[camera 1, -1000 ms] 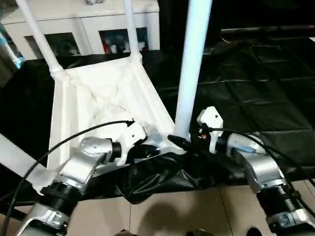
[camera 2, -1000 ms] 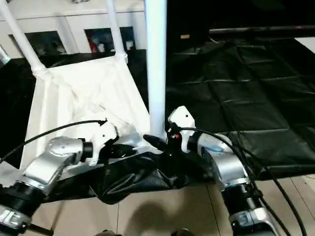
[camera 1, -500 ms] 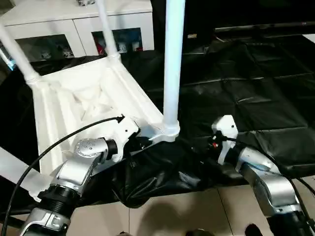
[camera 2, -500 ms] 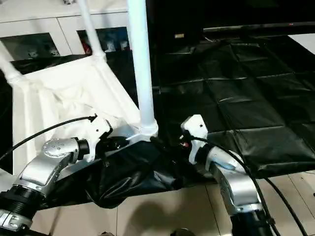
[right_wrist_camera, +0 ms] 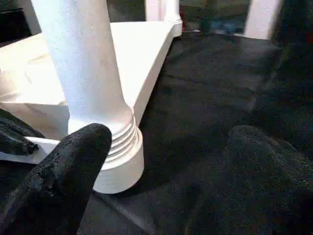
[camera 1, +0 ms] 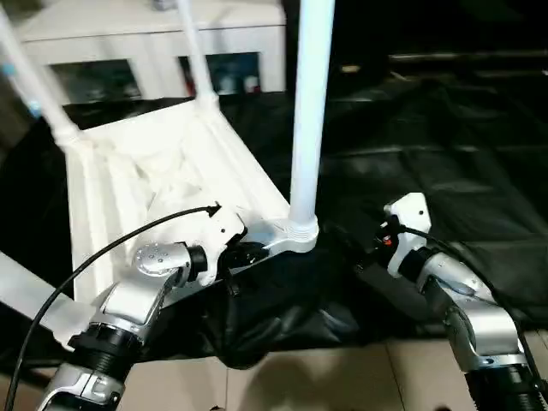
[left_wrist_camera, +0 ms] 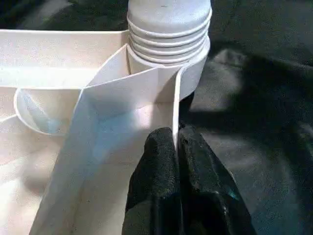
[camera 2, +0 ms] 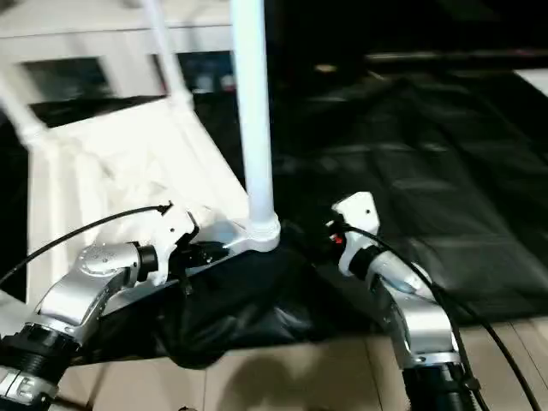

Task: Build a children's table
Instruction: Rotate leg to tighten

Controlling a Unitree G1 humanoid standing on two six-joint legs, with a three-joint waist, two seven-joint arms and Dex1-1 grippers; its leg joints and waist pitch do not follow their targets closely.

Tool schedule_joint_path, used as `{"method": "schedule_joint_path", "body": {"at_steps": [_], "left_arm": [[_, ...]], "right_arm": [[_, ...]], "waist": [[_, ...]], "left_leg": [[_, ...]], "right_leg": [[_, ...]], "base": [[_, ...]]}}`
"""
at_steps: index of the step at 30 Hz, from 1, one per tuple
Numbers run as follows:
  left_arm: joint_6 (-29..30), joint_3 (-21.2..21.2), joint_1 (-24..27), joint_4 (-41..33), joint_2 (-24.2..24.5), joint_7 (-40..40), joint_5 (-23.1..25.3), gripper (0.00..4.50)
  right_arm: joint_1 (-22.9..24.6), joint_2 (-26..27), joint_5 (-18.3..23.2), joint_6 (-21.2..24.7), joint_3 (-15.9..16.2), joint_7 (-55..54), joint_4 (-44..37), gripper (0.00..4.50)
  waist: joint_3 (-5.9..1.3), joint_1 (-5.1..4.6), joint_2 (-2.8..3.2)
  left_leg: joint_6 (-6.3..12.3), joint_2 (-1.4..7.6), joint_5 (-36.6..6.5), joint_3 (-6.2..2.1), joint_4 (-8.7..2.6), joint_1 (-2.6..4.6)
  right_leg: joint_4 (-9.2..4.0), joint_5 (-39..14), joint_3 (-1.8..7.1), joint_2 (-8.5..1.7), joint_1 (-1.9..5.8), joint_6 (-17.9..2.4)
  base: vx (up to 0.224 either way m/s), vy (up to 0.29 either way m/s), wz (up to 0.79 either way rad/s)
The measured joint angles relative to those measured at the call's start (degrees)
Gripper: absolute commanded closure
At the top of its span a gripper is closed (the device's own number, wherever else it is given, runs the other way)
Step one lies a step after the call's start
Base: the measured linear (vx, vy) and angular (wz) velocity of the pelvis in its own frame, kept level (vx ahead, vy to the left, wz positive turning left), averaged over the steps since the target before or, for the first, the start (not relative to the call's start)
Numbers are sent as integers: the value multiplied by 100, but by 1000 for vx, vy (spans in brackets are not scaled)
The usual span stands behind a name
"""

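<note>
Black cloth point(camera 1: 479, 171) hides its table (children's table point(camera 1: 171, 171) legs cropped)

Silver forearms point(camera 1: 141, 295), black cables, black-fingered end effectors point(left_wrist_camera: 178, 196).

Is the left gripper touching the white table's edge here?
Touching. In the left wrist view the left gripper has its jaws closed on the thin rim of the table, just below the corner socket holding the leg.
</note>
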Motion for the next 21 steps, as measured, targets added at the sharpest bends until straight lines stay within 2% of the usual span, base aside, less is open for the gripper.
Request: {"method": "schedule_joint_path", "body": {"at_steps": [1,2,3,4,7,8,9,10,11,12,13,14,15,16,17,18,19,20,21], "left_arm": [[0,0,-1,1,8,1,0,450],[1,1,-1,2,15,3,1,450],[3,3,0,9,26,4,0,450],[3,29,14,27,38,7,-2,450],[46,123,61,64,119,32,-12,450],[58,171,60,65,124,57,-12,450],[58,207,59,63,104,75,-13,450],[59,199,59,64,38,81,-13,450],[59,170,59,62,0,65,-17,450],[59,115,59,37,-7,35,-20,450],[62,89,60,35,11,9,-18,450],[59,111,65,38,58,10,-28,450],[59,157,72,70,117,15,-37,450],[59,207,74,119,140,37,-36,450],[59,258,73,120,173,52,-36,450],[58,303,67,117,194,80,-34,450],[57,330,61,135,127,143,2,450],[56,243,58,119,40,137,9,450],[41,137,82,109,5,94,9,450]], "right_arm": [[0,0,-1,-18,1,-4,1,3],[-1,2,-2,-46,2,-9,1,3],[-1,8,-2,-81,2,-11,1,3],[-21,37,1,-100,1,-11,4,3],[-80,128,14,-106,27,-13,8,3],[-79,103,14,-105,22,-16,11,3],[-79,72,14,-104,5,-19,18,3],[-12,1,13,-104,-39,-22,22,3],[13,-30,12,-103,-67,-23,28,3],[12,-50,12,-103,-76,-22,28,3],[7,-36,11,-105,-80,-25,28,3],[-28,21,9,-105,-9,-20,28,3],[-69,104,10,-106,87,-4,14,3],[-44,146,9,-110,170,3,3,3],[-25,136,9,-110,173,3,2,3],[-8,87,7,-112,160,4,3,3],[62,-42,-5,-117,81,3,45,3],[120,-126,-14,-116,9,3,104,3],[91,-186,-17,-116,-68,0,166,3]], "waist": [[-2,-41,11],[-6,-73,18],[-6,-94,18],[-5,-132,17],[-5,-154,-10],[-22,-141,-36],[-29,-92,-50],[-48,-44,-16],[-71,3,15],[-102,47,65],[-127,77,109],[-129,28,107],[-134,-8,83],[-134,-43,58],[-134,-60,-13],[-152,-86,-151],[-135,-84,-233],[-148,-37,-214],[-144,32,-221]], "left_leg": [[19,-1,-11,-22,7,-11],[28,10,-16,-23,5,-4],[53,7,-30,-32,3,31],[77,0,-57,6,-13,109],[108,-71,-172,46,-8,268],[174,-107,-224,79,13,283],[387,-156,-304,119,109,200],[868,-132,-388,119,323,76],[982,-128,-359,123,405,-29],[972,-116,-346,124,384,-131],[866,-75,-368,90,378,-139],[634,-76,-376,43,333,-30],[504,-108,-388,-1,322,16],[444,-154,-428,-14,319,110],[459,-227,-448,-12,307,170],[450,-345,-467,32,332,180],[614,-418,-496,18,525,66],[762,-421,-438,-4,645,13],[625,-434,-347,7,574,3]], "right_leg": [[-29,-43,-48,-11,72,27],[-32,-78,-47,-12,117,24],[-23,-110,-9,-4,156,19],[52,-196,122,23,150,-55],[387,-497,458,87,51,-449],[459,-570,575,81,71,-313],[434,-571,647,90,115,-5],[403,-599,655,126,157,45],[378,-617,657,162,171,43],[373,-637,646,222,173,58],[386,-665,626,263,193,96],[551,-724,634,282,79,48],[909,-750,677,229,-90,25],[1220,-750,744,178,-339,57],[1231,-691,875,152,-525,137],[981,-545,1042,64,-647,137],[1092,-482,1213,113,-649,108],[1080,-494,1276,172,-599,98],[1034,-457,1244,229,-576,66]], "base": [[90,16,55],[111,6,55],[170,-21,42],[170,-21,42],[127,-18,7],[129,-30,-2],[196,-39,9],[123,-20,9],[129,-15,17],[115,-18,6],[115,-18,6],[176,-93,-9],[148,-127,-18],[148,-127,-18],[38,-101,-19],[-18,-92,4],[-18,-92,4],[-23,-76,22],[8,-87,6]]}}
